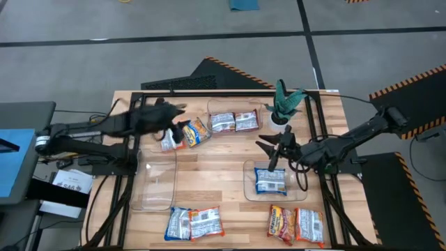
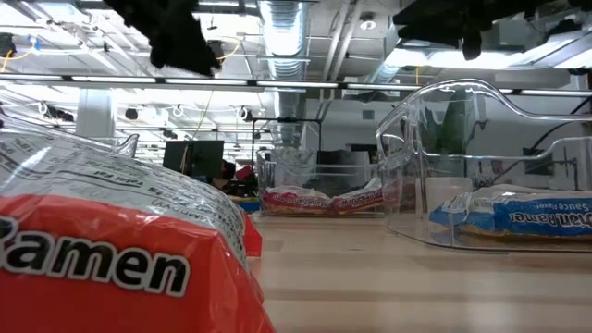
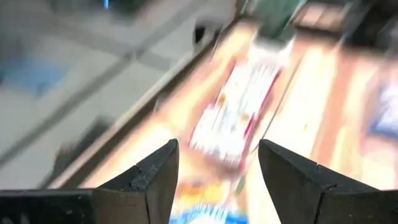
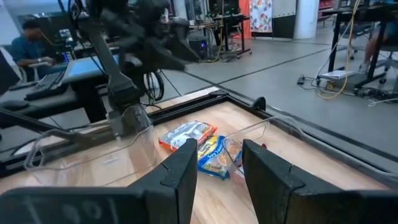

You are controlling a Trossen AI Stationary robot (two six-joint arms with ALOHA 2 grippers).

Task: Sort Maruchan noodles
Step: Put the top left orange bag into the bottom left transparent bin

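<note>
High view: my left pincer (image 1: 182, 120) hangs over the far left part of the counter (image 1: 223, 199), its fingers spread with nothing between them, just above a loose blue packet (image 1: 169, 141) and an orange-yellow packet (image 1: 197, 132) lying side by side; in my left wrist view the fingers (image 3: 155, 177) stand apart over a blurred whitish-red wrapper (image 3: 239, 112); my right pincer (image 1: 270, 149) hovers near the counter's middle, above the far rim of a clear bin (image 1: 249, 183) that holds one blue packet (image 1: 270, 180); its fingers are parted and empty, as my right wrist view shows (image 4: 219, 171); a second clear bin (image 1: 211, 108) at the far edge holds two whitish-red packets (image 1: 234, 122); a third bin (image 1: 155, 185) sits on the left; along the near edge lie a blue and an orange-yellow packet together (image 1: 194, 223), and two red packets (image 1: 295, 224) to the right; a green potted plant (image 1: 286, 104) stands at the far side, beside the far bin.
</note>
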